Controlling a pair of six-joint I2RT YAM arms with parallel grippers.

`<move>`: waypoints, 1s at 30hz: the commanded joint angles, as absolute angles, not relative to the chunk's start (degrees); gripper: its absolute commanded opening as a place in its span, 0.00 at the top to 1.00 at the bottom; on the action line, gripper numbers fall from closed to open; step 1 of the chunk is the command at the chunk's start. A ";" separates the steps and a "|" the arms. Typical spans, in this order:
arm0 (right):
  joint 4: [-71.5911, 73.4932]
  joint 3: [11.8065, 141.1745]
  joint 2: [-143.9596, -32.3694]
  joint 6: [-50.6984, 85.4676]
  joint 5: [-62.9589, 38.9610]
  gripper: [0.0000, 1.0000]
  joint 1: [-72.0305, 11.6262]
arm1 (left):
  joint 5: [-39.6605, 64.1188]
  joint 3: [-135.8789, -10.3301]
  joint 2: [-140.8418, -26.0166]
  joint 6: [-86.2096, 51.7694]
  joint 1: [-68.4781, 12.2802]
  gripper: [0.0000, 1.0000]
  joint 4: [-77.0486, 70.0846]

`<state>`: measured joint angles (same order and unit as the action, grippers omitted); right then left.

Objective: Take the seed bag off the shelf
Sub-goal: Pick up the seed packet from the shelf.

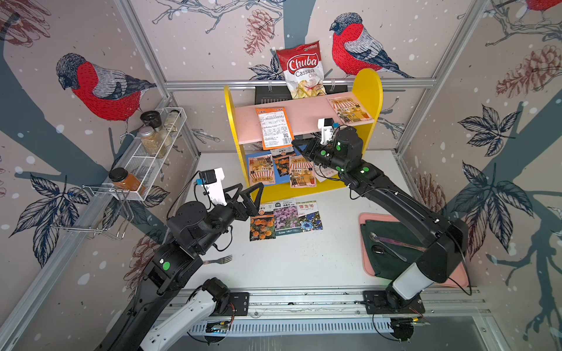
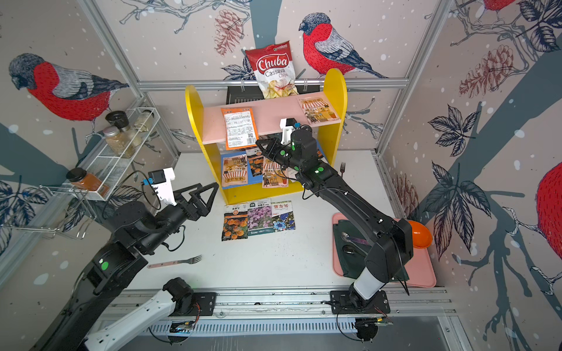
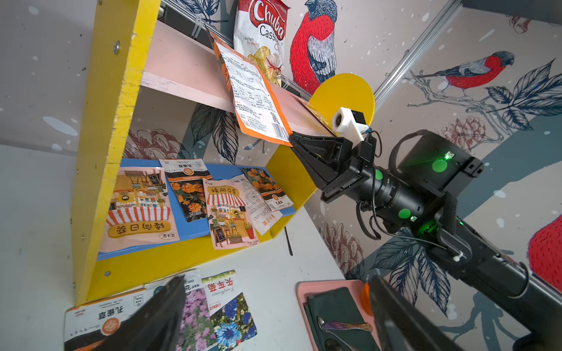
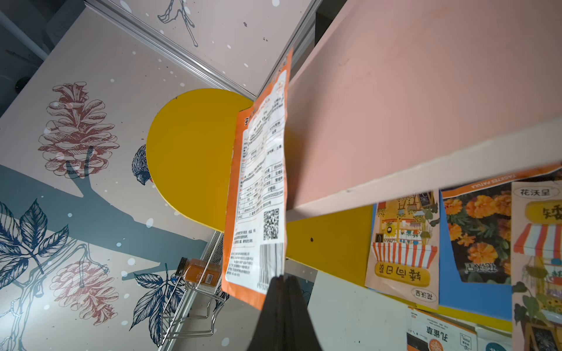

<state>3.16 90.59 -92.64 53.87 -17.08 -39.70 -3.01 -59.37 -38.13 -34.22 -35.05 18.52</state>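
The shelf (image 1: 369,91) stands at the back, with yellow side panels, a pink upper board (image 4: 410,106) and a blue lower board. An orange-edged seed bag (image 1: 274,127) lies on the pink board with its white label side up and overhangs the front edge. My right gripper (image 1: 296,144) is shut on the bag's overhanging barcode corner (image 4: 270,264), just below the board's edge. The left gripper (image 1: 251,186) hovers open and empty over the table in front of the shelf's left panel, above three seed packets (image 1: 286,218).
Several more packets lie on the blue board (image 1: 273,170), and one lies at the pink board's right end (image 1: 349,111). A chip bag (image 1: 302,70) leans behind the shelf. Spice rack (image 1: 152,152) stands left, fork (image 1: 217,260) lies front left, pink tray (image 1: 362,231) with cloth and spoons sits right.
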 commanded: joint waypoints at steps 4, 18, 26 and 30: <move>6.54 89.81 -91.41 52.73 -18.96 1.00 -39.38 | 0.74 -59.29 -41.43 -39.85 -32.99 0.12 6.39; 7.07 89.78 -91.18 51.55 -21.79 1.00 -39.27 | 31.22 -57.48 -51.78 -52.22 -12.10 0.11 -8.10; 7.11 89.79 -91.19 51.06 -23.34 1.00 -39.37 | 35.40 -57.81 -56.65 -54.70 -9.97 0.13 -11.42; 7.32 89.75 -91.16 51.06 -24.06 1.00 -39.54 | 36.74 -57.48 -57.89 -56.03 -8.73 0.15 -13.69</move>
<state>4.27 89.56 -91.66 52.23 -22.72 -39.38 34.33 -57.41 -57.47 -54.76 -9.30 -8.78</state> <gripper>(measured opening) 0.066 0.860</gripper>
